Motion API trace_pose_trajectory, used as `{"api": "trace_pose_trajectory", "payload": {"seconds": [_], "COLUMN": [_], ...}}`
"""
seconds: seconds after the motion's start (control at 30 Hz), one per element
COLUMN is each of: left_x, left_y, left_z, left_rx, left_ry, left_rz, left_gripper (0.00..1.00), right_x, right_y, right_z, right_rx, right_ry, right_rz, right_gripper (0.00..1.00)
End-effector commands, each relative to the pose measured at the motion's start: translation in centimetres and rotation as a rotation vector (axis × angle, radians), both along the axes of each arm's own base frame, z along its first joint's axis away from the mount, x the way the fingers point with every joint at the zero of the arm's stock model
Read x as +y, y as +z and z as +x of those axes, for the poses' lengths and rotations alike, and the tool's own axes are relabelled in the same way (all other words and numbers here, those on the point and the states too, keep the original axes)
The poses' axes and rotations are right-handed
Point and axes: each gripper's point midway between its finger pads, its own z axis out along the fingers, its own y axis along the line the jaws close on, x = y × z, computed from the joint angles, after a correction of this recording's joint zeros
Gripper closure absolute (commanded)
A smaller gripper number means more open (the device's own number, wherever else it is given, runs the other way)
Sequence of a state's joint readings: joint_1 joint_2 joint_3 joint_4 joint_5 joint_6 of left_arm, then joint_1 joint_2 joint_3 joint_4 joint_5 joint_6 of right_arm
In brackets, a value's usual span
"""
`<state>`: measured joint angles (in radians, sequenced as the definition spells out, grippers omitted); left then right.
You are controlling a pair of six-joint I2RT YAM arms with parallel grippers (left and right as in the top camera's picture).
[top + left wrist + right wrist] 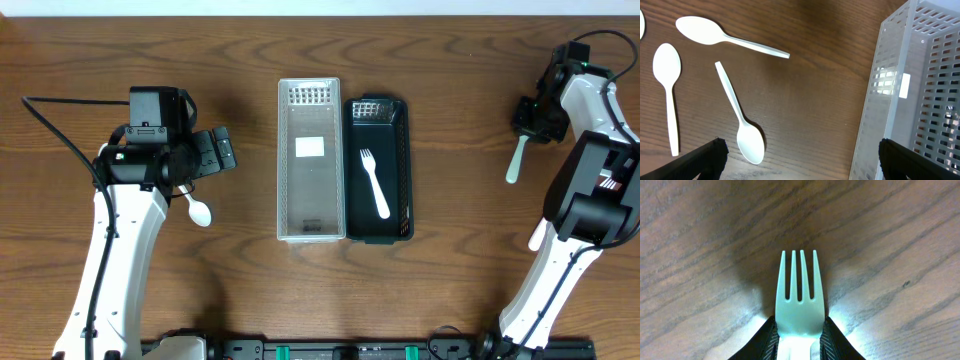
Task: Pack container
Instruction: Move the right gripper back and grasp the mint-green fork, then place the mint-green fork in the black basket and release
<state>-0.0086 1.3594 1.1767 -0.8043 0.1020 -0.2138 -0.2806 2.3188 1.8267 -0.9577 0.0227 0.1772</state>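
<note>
Pale green plastic fork [799, 295], pinched in the right claw [799, 341] near the worktop's [450, 60] right edge, is best carried level and laid lengthwise in the mid-worktop black container [407, 150]; left claw [800, 164] spread above spoons [750, 142].

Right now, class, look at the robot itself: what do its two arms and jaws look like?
The left arm and right arm share white, rounded links, black joints and boxy black wrist units. A thin black cable loops out from the left arm. The jaws are black.
</note>
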Motion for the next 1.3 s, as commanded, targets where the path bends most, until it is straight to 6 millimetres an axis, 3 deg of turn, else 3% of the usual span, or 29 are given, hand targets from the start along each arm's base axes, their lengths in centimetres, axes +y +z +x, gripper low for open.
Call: {"api": "trace_pose_trajectory", "payload": {"seconds": [0.0,0.1,0.23,0.37,0.47,0.63,0.8,0.93,1.03,1.13,1.27], "left_x": [-0.1,-0.1,-0.1,-0.1,-0.1,-0.1,-0.1,-0.1,-0.1,-0.1,-0.1], "left_y": [0.6,0.6,0.6,0.6,0.6,0.6,0.6,0.6,0.6,0.6,0.6], "left_z": [0.3,0.3,0.3,0.3,0.3,0.3,0.3,0.3,0.3,0.3,0.3], "left_rx": [-0.016,-0.016,-0.016,-0.015,-0.015,-0.015,-0.015,-0.014,-0.015,-0.015,-0.015], "left_ry": [0.007,0.007,0.007,0.007,0.007,0.006,0.006,0.006,0.006,0.006,0.006], "left_rz": [-0.007,-0.007,-0.007,-0.007,-0.007,-0.007,-0.007,-0.007,-0.007,-0.007,-0.007], "left_gripper": [0.02,0.02,0.02,0.02,0.02,0.02,0.02,0.02,0.02,0.02,0.02], "right_x": [0.6,2.2,6.5,13.8,19.3,28.0,32.1,33.2,33.6,33.6,31.6], "right_y": [4.7,9.4,15.5,19.8,20.9,19.2,13.7,8.9,7.3,8.0,11.4], "right_z": [1.7,2.3,1.0,-0.7,-1.7,-3.3,-4.9,-6.2,-6.7,-6.3,-5.1], "right_rx": [-0.103,-0.193,-0.26,-0.314,-0.33,-0.298,-0.165,-0.04,0.003,-0.024,-0.113], "right_ry": [0.032,0.047,0.075,0.151,0.208,0.346,0.424,0.46,0.487,0.508,0.48], "right_rz": [-0.033,-0.051,-0.041,-0.004,0.035,0.077,0.067,0.043,0.038,0.04,0.011], "right_gripper": [0.97,0.97,0.98,0.96,0.96,0.95,0.94,0.93,0.87,0.38,0.33]}}
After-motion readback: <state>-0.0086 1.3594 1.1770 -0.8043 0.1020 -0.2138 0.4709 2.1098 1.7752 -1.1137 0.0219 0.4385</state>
